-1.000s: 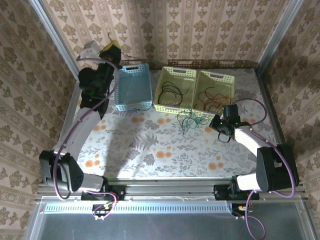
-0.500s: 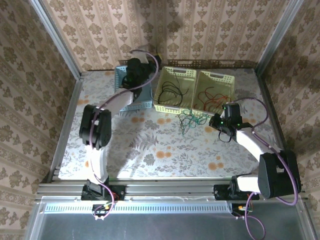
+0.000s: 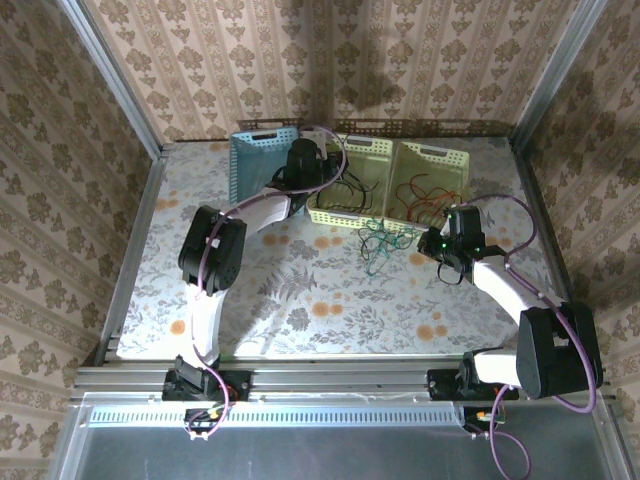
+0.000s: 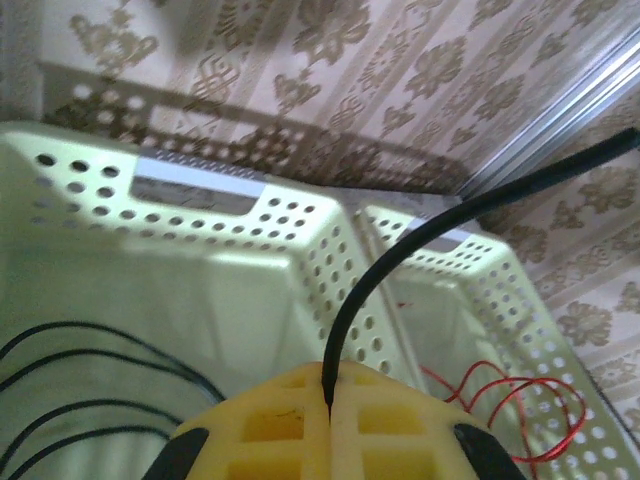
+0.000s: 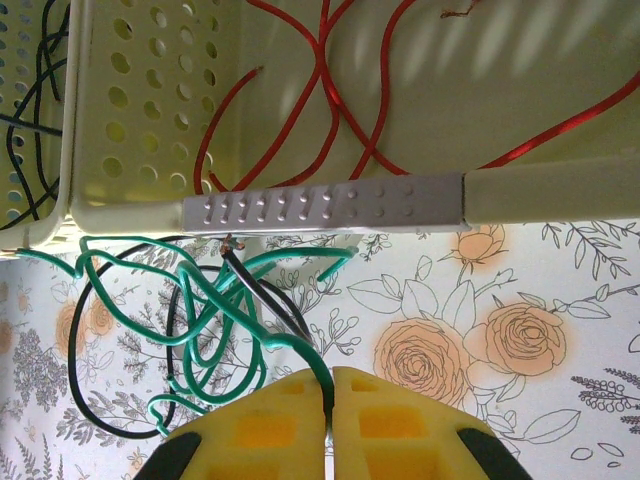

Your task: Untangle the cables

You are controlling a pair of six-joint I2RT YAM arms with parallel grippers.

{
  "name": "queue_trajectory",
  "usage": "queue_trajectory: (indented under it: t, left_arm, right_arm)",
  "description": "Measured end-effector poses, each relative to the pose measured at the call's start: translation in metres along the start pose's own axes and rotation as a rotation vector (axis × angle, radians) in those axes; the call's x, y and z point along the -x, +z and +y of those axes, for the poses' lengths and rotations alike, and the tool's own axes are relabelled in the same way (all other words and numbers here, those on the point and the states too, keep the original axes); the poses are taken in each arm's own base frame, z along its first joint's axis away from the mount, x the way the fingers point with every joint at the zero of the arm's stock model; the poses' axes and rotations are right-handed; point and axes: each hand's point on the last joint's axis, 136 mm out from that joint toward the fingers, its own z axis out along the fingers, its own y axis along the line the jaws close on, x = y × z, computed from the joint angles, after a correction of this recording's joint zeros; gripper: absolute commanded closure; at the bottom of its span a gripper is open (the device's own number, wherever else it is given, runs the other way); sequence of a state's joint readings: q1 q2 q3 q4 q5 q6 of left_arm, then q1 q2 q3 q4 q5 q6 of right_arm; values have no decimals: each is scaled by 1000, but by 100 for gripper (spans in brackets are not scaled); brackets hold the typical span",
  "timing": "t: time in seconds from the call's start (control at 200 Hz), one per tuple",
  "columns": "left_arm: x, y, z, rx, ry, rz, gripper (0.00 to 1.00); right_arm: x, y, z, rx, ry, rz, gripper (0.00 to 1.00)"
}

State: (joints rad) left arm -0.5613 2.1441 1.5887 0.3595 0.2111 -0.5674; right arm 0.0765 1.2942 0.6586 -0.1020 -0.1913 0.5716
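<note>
A tangle of green cables [image 3: 378,240] and a black cable [image 5: 265,295] lies on the table in front of the two yellow baskets. My right gripper [image 3: 434,245] sits just right of it, shut on a green cable [image 5: 200,300] that runs into the tangle; in its wrist view the right gripper [image 5: 328,375] has its jaws pressed together. My left gripper [image 3: 312,172] hangs over the middle yellow basket [image 3: 330,215]. The left gripper [image 4: 328,385] is shut on a black cable [image 4: 400,260] that arcs away up and right. More black cables [image 4: 60,350] lie in that basket, red cables [image 3: 425,195] in the right one.
A blue basket [image 3: 255,165] stands left of the middle basket, partly under the left arm. The right yellow basket [image 5: 330,205] has its front rim just beyond the tangle. Patterned walls close the table at the back and sides.
The left arm has swung from the far left, past the blue basket, to over the middle yellow basket. The right gripper has barely moved and keeps its grip.
</note>
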Motion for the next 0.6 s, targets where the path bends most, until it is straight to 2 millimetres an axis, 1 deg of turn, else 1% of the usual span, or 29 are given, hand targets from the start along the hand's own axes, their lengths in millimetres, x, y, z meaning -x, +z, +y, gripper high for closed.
queue_trajectory:
  t: [0.065,0.155,0.205,0.23,0.33,0.44,0.51,0.6]
  left_arm:
    - [-3,0,8,44,17,25,71]
    - [0,-2,16,104,58,43,40]
    - [5,-2,18,131,72,44,27]
    - [7,-3,19,144,86,44,23]
    - [17,-6,21,184,133,36,17]
    - [20,-15,26,238,172,48,15]
    - [21,-25,28,276,199,56,14]
    - [20,-45,29,328,238,77,12]
  right_arm:
    - [0,0,0,0,0,0,90]
    - [0,0,0,3,0,2,90]
    - [0,0,1,4,0,2,90]
    - [0,0,1,4,0,2,90]
    - [-1,0,1,6,0,4,90]
    - [-2,0,3,17,0,11,90]
    - [-3,0,4,21,-1,16,90]
    - [-3,0,4,21,-4,16,90]
